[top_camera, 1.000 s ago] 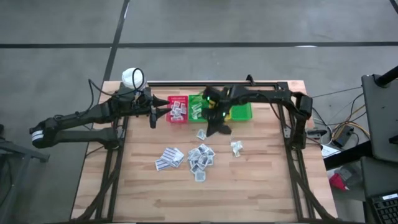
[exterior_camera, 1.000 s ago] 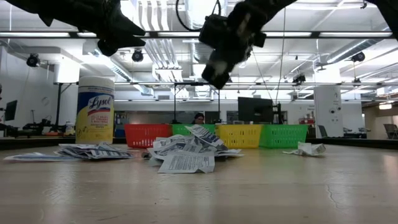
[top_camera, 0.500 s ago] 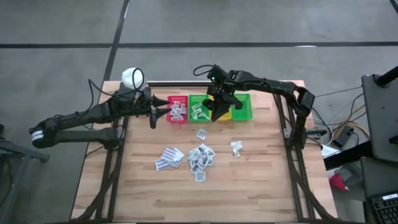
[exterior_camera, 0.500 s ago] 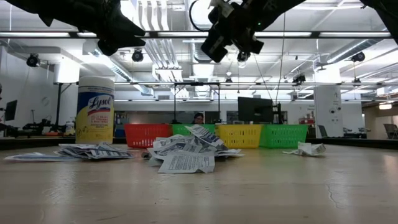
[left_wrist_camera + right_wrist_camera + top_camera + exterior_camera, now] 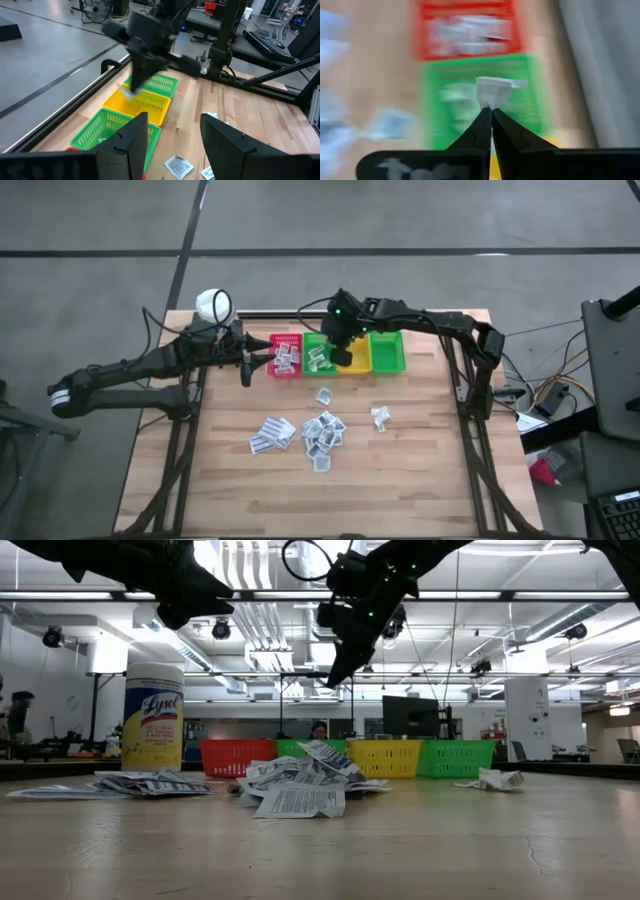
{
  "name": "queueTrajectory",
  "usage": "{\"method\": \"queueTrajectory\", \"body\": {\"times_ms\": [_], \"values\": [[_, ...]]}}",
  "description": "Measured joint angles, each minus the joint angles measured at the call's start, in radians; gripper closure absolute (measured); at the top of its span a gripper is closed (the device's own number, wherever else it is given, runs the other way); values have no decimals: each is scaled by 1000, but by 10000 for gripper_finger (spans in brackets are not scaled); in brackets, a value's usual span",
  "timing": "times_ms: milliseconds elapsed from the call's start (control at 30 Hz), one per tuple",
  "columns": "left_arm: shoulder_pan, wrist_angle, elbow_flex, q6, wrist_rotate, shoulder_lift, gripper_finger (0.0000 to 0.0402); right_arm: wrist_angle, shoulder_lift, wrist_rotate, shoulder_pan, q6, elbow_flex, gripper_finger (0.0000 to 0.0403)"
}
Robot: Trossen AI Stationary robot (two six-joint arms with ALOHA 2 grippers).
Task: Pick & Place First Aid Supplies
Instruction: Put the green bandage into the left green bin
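From above I have the right gripper [image 5: 340, 352] over the green bin [image 5: 318, 355], left gripper [image 5: 250, 363] by the red bin [image 5: 285, 356]. Right wrist: fingers pinched onto a white packet [image 5: 495, 90]. Left wrist: fingers [image 5: 131, 141] spread, empty.

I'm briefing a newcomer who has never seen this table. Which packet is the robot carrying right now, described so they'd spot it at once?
Start at the row of bins along the table's far edge: red bin, green bin, yellow, green. Over the green bin hangs the right pincer, shut on a small white packet. It is the only packet up in the air; the others lie in bins or on the wood.
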Motion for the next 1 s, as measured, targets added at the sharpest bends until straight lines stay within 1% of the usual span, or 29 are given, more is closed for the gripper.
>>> {"method": "queueTrajectory", "body": {"times_ms": [33,67,267,400,600,700,867,1000], "values": [[0,0,0,0,0,0,227,9,0,43,1,-19,1,394],[0,0,0,0,0,1,227,16,0,61,1,-32,1,394],[0,1,0,0,0,17,227,30,26,60,4,-24,1,394],[0,1,0,-1,0,33,227,30,87,-13,3,0,1,394],[0,6,0,-2,0,39,227,31,148,-37,3,35,1,394],[0,7,0,-1,0,39,227,18,165,-99,1,66,11,394],[0,10,0,0,0,39,227,-5,216,-130,6,104,77,394],[0,9,0,0,0,39,227,-109,299,-131,8,101,174,394]]}}
